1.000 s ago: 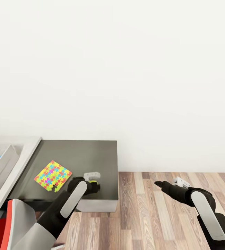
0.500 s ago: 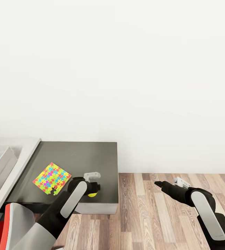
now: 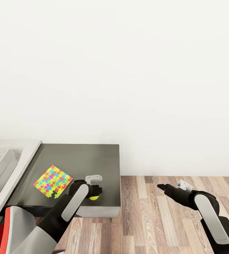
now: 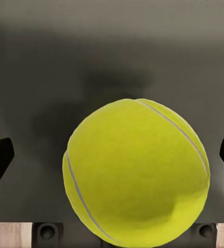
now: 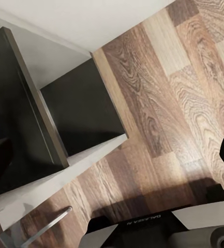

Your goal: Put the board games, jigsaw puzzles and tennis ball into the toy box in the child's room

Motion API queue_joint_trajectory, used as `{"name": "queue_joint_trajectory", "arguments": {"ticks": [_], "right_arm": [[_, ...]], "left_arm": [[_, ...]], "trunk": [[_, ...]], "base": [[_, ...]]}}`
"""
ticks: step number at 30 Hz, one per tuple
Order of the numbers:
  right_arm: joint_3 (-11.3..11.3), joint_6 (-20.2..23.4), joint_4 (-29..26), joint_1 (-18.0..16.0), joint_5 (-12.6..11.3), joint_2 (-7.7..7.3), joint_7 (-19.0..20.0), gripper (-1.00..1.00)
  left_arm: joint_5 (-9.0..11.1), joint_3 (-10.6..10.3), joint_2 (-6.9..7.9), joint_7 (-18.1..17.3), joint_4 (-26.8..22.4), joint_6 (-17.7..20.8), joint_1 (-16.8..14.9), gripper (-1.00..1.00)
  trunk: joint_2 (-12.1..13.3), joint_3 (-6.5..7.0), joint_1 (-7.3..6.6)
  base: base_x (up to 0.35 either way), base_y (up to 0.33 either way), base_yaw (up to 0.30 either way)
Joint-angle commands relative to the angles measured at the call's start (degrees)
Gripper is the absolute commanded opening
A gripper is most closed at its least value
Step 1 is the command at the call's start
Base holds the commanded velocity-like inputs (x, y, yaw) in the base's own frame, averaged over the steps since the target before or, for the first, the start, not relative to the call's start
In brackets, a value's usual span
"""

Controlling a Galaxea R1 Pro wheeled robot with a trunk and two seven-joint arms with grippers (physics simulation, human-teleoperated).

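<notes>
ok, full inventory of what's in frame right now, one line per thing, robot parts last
tennis ball: 1, yellow-green, on the dark cabinet top, between the left pincer's fingers with gaps either side
jigsaw puzzle: 1, multicoloured mosaic, flat on the dark cabinet top, apart from the ball
cabinet: 1, dark grey, low, against the wall
table: 1, pale grey top, beside the cabinet at the head view's left edge
toy box: 1, light grey, on the table, partly cut off; something colourful inside, too cropped to identify
floor: wood plank
wall: white
left pincer: open, straddling the ball
right pincer: over the floor, open per its wrist view
</notes>
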Motion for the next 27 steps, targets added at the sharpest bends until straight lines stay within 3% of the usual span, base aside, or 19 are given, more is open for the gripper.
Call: {"name": "queue_joint_trajectory", "arguments": {"ticks": [1,8,9,27], "right_arm": [[-0.01,0.15,-0.06,-0.04,-0.6,-0.01,-0.57,1.0],[-0.01,0.15,-0.06,-0.04,-0.6,-0.01,-0.57,1.0],[-0.01,0.15,-0.06,-0.05,-0.61,-0.01,-0.57,1.0],[-0.01,0.15,-0.06,-0.06,-0.62,-0.01,-0.57,1.0]], "left_arm": [[0.56,-0.06,0.01,0.58,-0.06,0.01,-0.05,1.0],[0.56,-0.14,0.01,0.53,-0.06,-0.75,-0.05,1.0],[0.56,-0.14,0.01,0.54,-0.06,-0.83,-0.05,-1.0],[0.56,-0.1,0.01,0.51,-0.06,-0.98,-0.05,-1.0]], "trunk": [[-0.1,-0.1,0.03],[-0.1,-0.1,0.03],[-0.1,-0.1,0.03],[-0.1,-0.1,0.03]], "base": [[0.0,0.0,0.0],[0.0,0.0,0.0],[0.0,0.0,0.0],[0.0,0.0,0.0]]}}
